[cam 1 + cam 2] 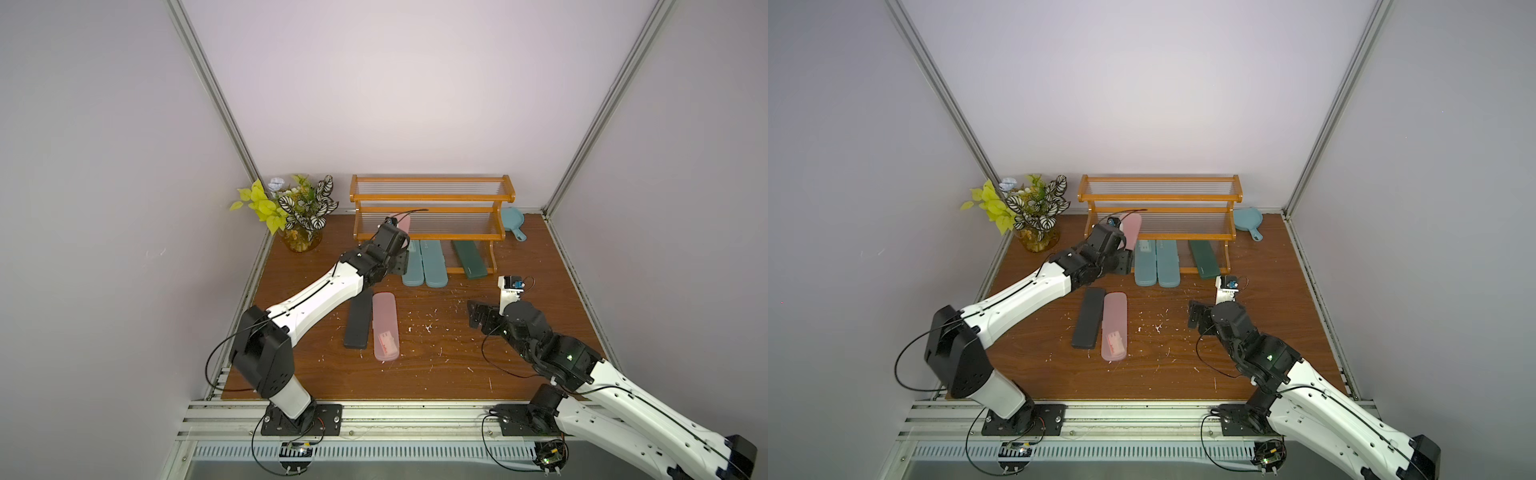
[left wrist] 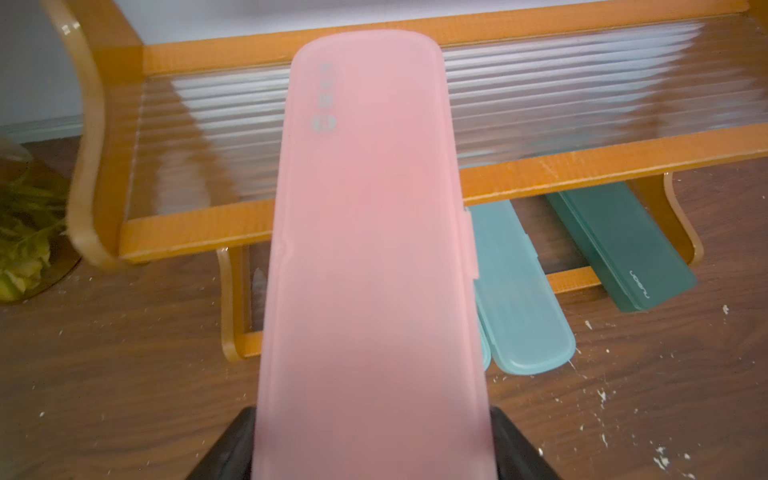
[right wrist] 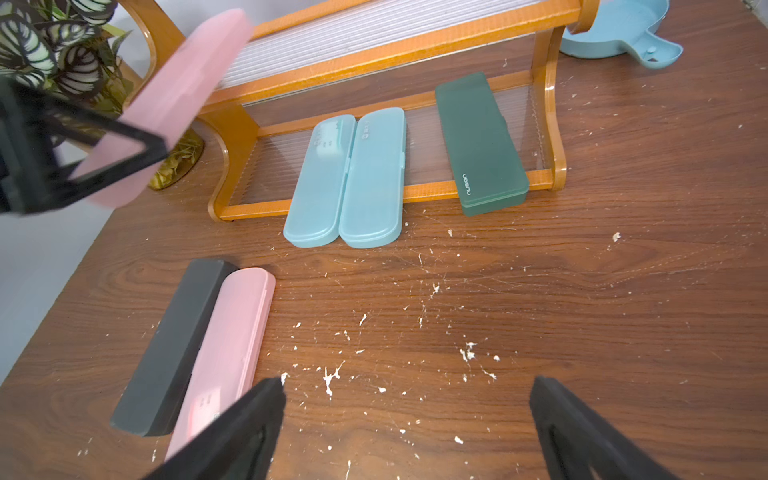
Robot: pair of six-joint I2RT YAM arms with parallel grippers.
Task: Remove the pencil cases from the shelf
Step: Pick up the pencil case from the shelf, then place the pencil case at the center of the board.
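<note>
I have the left claw (image 2: 374,444) clamped on the near end of a long, flat, pale pink plastic pencil case (image 2: 365,208), with one black finger on each long edge. In both top views this held case sits close to the centre and points up the frame, tilted. Its rounded far end is over the left part of the middle tier of the orange-brown wooden stepped shelf (image 1: 432,195) with clear ribbed panels. I cannot tell whether that end touches the tier.

The shelf stands mid-frame against the back wall. On its lowest tier the left teal case (image 1: 415,268) and the right teal case (image 1: 434,264), both rounded-end plastic, lie touching side by side. Their near ends reach past the front rail onto the brown wood-grain bench (image 1: 457,365). Right of them a dark green flat case (image 1: 469,259) lies slanted on the same tier, its near end also over the rail.

Below and left of centre, a black slim case (image 1: 357,324) and a second pale pink case (image 1: 385,328) lie flat on the bench, touching along their long sides and well apart from the shelf.

The right claw (image 3: 407,381) hangs above the bench right of centre, spread wide with nothing in it. A small blue handled pan (image 1: 513,222) sits by the shelf's right end, and a leafy plant in an amber glass vase (image 1: 303,216) by its left.
</note>
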